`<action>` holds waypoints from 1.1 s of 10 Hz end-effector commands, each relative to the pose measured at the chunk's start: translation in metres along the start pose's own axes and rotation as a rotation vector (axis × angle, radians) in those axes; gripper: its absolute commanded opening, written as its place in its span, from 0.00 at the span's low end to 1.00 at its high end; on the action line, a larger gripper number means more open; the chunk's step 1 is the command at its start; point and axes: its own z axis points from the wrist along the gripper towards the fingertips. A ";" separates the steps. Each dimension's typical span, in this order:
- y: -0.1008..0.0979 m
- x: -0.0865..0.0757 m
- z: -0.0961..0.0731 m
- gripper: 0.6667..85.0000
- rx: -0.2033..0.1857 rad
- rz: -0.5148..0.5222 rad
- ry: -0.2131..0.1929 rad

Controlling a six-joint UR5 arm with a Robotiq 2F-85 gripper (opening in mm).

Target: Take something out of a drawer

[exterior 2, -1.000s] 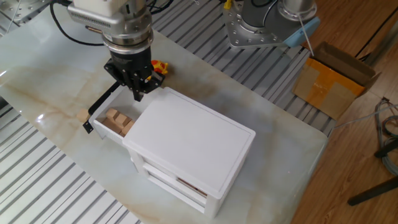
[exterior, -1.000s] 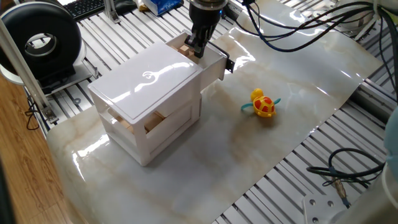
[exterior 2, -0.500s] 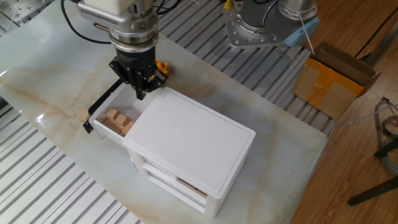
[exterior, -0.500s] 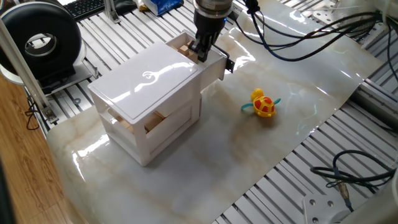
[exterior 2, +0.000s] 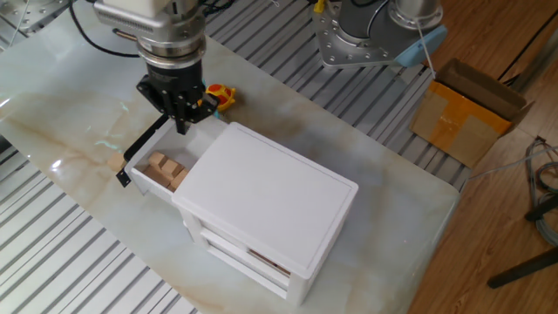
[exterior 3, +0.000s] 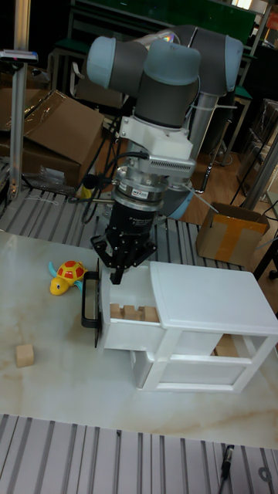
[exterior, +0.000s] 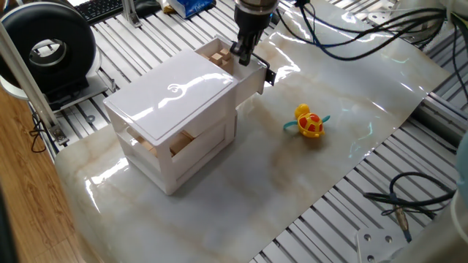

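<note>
The white cabinet's upper drawer [exterior: 252,75] [exterior 2: 142,170] [exterior 3: 123,333] is pulled out, its black bar handle [exterior 3: 87,299] facing away from the cabinet. Several light-wood cubes [exterior: 218,57] [exterior 2: 164,169] [exterior 3: 131,312] lie inside it. One more wood cube [exterior 2: 116,162] [exterior 3: 25,355] rests on the table outside, past the handle. My gripper [exterior: 240,58] [exterior 2: 181,120] [exterior 3: 116,278] hangs just above the drawer's open part, pointing down, its fingers pressed together to a point. No cube shows between them.
A yellow-and-red turtle toy [exterior: 308,122] [exterior 2: 220,94] [exterior 3: 65,276] lies on the marble sheet beyond the drawer. The cabinet's lower tier [exterior: 183,146] [exterior 3: 197,370] shows wood pieces. A black reel [exterior: 47,47] and a cardboard box [exterior 2: 466,113] stand off the sheet.
My gripper has slid along the open drawer away from the cabinet body, toward the handle end. Cubes, turtle and drawer have not moved.
</note>
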 end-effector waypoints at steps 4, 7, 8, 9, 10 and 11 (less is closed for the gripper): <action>-0.033 0.005 0.000 0.00 0.065 -0.141 0.033; -0.038 0.007 -0.002 0.00 0.078 -0.157 0.035; -0.041 0.009 -0.004 0.00 0.079 -0.165 0.037; -0.044 0.010 -0.005 0.00 0.081 -0.167 0.039; -0.048 0.012 -0.005 0.00 0.091 -0.170 0.044; -0.048 0.013 -0.006 0.00 0.089 -0.173 0.043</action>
